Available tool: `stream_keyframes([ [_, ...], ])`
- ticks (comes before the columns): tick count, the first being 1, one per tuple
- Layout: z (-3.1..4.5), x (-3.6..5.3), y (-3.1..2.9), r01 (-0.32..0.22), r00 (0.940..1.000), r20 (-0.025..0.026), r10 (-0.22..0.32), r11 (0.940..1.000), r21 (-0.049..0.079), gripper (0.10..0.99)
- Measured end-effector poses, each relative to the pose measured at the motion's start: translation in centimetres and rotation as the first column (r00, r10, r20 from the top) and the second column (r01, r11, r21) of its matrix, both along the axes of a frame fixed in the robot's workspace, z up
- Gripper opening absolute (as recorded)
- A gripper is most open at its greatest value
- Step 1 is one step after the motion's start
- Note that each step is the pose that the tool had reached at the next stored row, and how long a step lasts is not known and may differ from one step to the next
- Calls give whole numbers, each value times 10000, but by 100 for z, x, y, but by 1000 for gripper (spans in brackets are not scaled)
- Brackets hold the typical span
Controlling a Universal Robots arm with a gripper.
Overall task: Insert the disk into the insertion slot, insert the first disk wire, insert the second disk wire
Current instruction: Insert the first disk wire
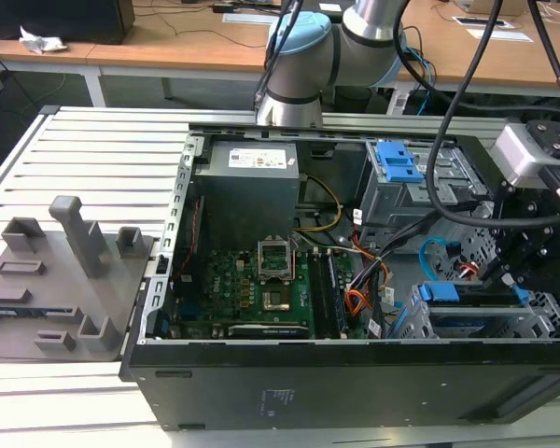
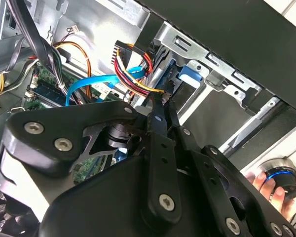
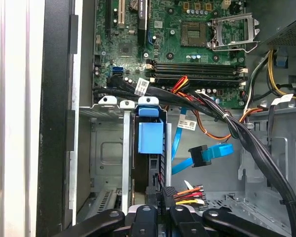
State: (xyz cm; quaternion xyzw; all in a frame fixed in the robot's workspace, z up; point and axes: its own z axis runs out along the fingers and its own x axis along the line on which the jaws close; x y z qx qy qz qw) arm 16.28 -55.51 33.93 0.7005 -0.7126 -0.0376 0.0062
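The disk, in its blue carrier, stands inside the insertion slot, between the grey cage's upright dividers. In the exterior view the disk sits low at the case's right end, under my gripper. My gripper is shut on the black plug of the first disk wire, a bundle of red, yellow and orange leads, right at the disk's end. My closed fingers pinch that plug. The second disk wire, light blue with a dark plug, hangs loose beside the disk.
The open computer case holds a green motherboard, a grey power supply and a taller bay with a blue latch. Thick black cables cross near the cage. A person's hand rests at the case's outer edge.
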Motion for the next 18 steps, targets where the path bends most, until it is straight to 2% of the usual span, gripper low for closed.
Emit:
stream_keyframes([
  [9,-28,12,-1,1,10000,-7,-1,10000,3,161],
  [10,-38,11,-1,3,10000,-9,-3,10000,22,173],
  [11,-29,12,-1,2,10000,-8,-2,10000,6,235],
  [14,67,12,-1,2,10000,-8,-2,10000,2,235],
  [18,281,13,-1,1,10000,-8,-1,10000,5,235],
])
